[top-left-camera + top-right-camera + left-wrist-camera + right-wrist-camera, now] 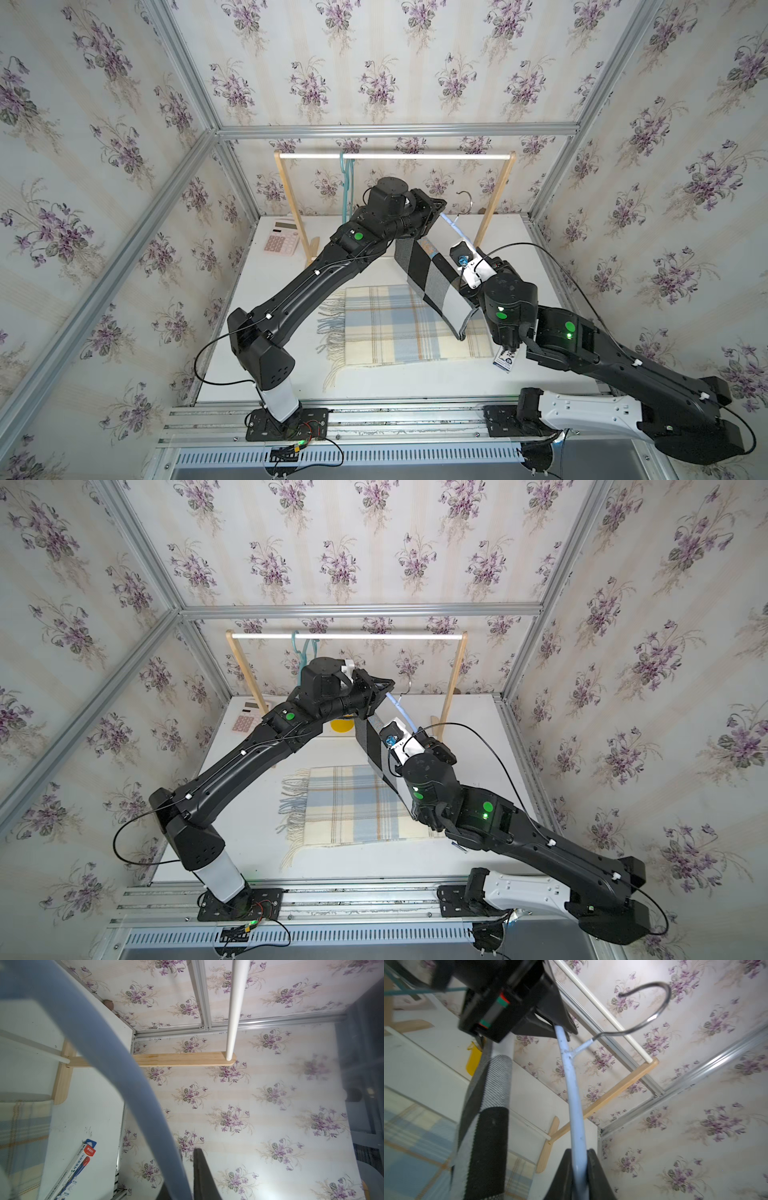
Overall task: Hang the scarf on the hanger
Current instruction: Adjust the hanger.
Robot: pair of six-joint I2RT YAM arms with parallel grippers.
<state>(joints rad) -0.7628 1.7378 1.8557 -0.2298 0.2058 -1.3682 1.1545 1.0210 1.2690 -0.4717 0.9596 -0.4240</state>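
Above the right half of the white tabletop point(291, 365), a light-blue plastic hanger with a steel wire hook point(572, 1084) is held in the air between the two arms. It lies aslant, from the far end to the near right. The left tool point(439, 211) is closed tight on the far end of the hanger's blue bar, close to where the hook point(662, 1007) rises. The right tool point(579, 1153) has the same bar between its fingers at the near end. They flank it with no gap that shows, but whether they press on it cannot be told.

A black, grey and white block-patterned knitted scarf point(432, 282) hangs below the bar between the tools. It is folded over at its top just beside the left tool; the part bearing it is hidden. Its lower end hangs over a cream and blue plaid fringed scarf point(399, 324) lying flat on the tabletop.

Beyond them stands a wooden rack with a white rail point(395, 156). The hook is near the rail but apart from it. A teal hanger point(347, 178) hangs at the rail's left end, and a pink calculator point(282, 241) lies at the far left.
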